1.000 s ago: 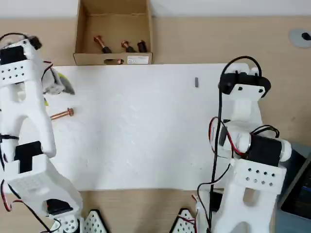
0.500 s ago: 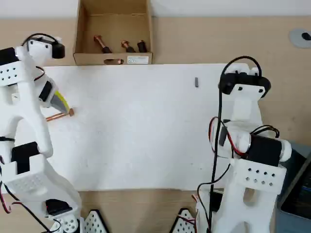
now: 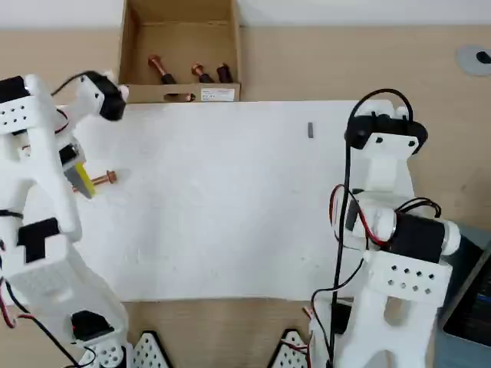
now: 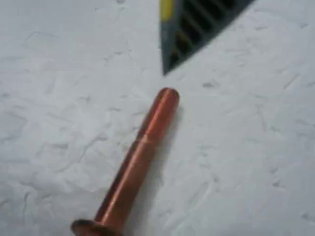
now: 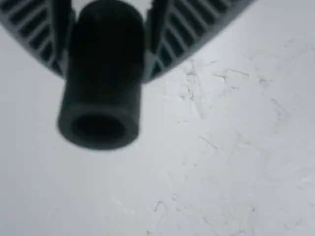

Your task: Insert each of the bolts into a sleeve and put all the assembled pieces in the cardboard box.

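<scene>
so, high view: cardboard box [image 3: 127,54] at upper left of the table [image 3: 322,61], with three assembled pieces [image 3: 192,73] already lying in it. one loose bolt [image 3: 100,181] lies on the white mat [image 3: 230,222] at the left edge, head toward frame centre. left hand [image 3: 83,182] sits at the bolt's plain end. right arm stands at the right side of the frame. a small grey piece [image 3: 310,130] rests on the mat upper right of centre; can't tell what it is.

left wrist view: copper bolt [image 4: 135,167] flat on the mat, left hand [image 4: 197,24] just beyond its plain end, not touching. whether this hand is open or closed, cannot tell.

right wrist view: right hand [image 5: 108,34] clamped on a black sleeve [image 5: 101,93], open bore pointing away from the hand, above the mat.

risks, as judged: the bolt is round and may roll if the hand nudges it sideways. a hold on the plain end leaves no shank free to enter the sleeve. an off-axis push could twist the sleeve in its clamp.
</scene>
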`<state>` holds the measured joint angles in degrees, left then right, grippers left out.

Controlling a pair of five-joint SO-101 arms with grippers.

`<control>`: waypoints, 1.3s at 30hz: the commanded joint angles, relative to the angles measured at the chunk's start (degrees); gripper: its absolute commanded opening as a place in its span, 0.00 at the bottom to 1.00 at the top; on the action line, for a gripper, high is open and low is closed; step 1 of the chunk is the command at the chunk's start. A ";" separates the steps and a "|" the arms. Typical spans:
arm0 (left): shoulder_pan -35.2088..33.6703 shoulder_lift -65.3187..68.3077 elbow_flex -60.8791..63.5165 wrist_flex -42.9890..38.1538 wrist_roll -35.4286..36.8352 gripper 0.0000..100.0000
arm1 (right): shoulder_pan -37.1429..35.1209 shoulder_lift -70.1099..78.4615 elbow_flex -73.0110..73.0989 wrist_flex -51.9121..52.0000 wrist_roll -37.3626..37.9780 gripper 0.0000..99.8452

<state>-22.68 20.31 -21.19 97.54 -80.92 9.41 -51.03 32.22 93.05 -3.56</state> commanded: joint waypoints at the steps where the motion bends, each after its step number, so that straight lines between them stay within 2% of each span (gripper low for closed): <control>1: -0.44 2.33 -2.64 -4.31 -3.60 0.29 | 0.75 -0.84 -1.80 0.09 0.09 0.01; 6: -0.44 6.20 -2.64 -12.13 -6.24 0.29 | 4.00 -0.84 -1.80 0.09 0.09 0.01; 12: 1.14 10.86 -2.64 -17.23 -6.59 0.29 | 4.62 -0.75 -1.80 0.79 0.09 0.01; 24: 4.84 13.93 -2.20 -14.86 -6.07 0.29 | 4.62 -0.75 -1.80 0.79 0.09 0.01; 32: 6.59 14.90 -2.02 -14.95 -6.07 0.11 | 4.62 -0.75 -1.80 0.70 0.09 0.01; 39: 6.95 19.21 -2.11 -14.68 -6.07 0.08 | 4.62 -0.75 -1.80 0.79 0.09 0.01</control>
<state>-16.35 37.63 -21.27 83.91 -86.90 13.19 -51.03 32.22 93.76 -3.56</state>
